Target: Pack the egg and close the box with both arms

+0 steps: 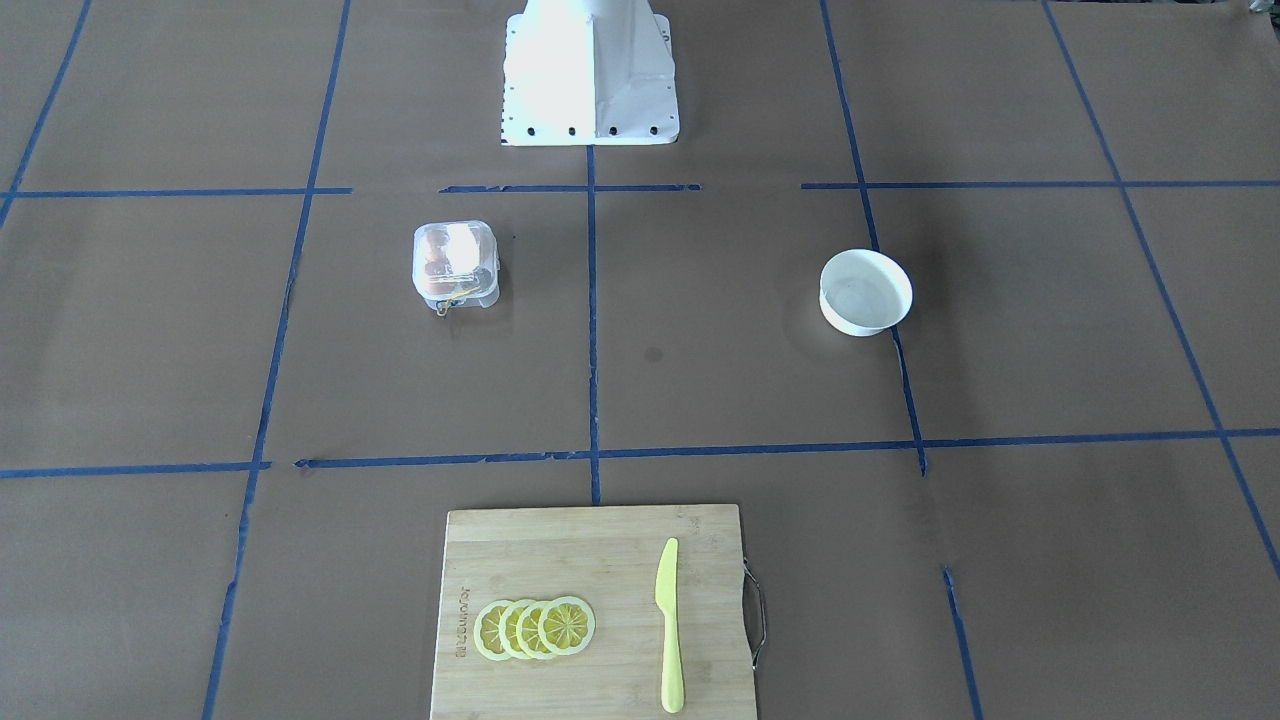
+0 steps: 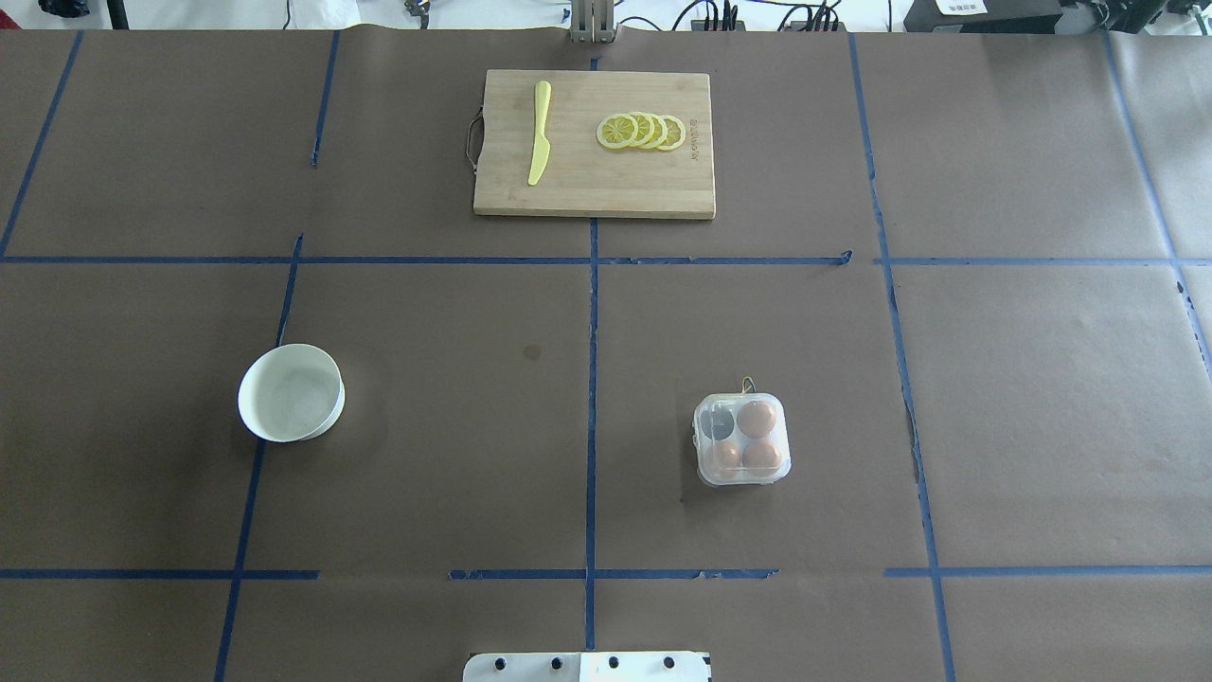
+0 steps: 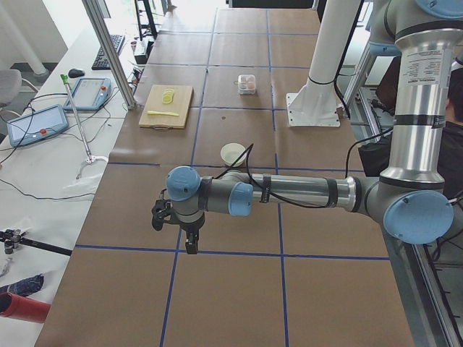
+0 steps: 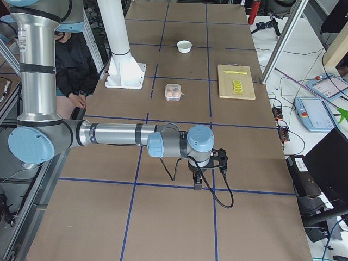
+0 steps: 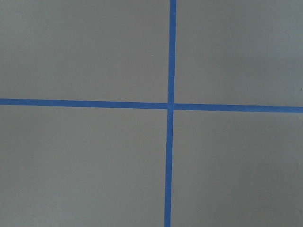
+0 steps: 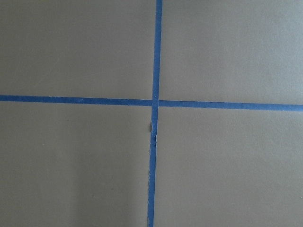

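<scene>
The box, three eggs inside, sits on the desk's right half, nearer the right end effector than the left end effector, both well away, and I cannot tell whether either is spread or pressed together.

Illegible brand stamp on cutting board

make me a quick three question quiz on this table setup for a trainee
1. How many brown eggs show in the clear egg carton in the overhead view?
2. True or false: the white bowl holds an egg.
3. What lies beside the lemon slices on the cutting board? A) yellow knife B) metal spoon C) wooden fork

Key: 1) three; 2) false, it looks empty; 3) A
</scene>
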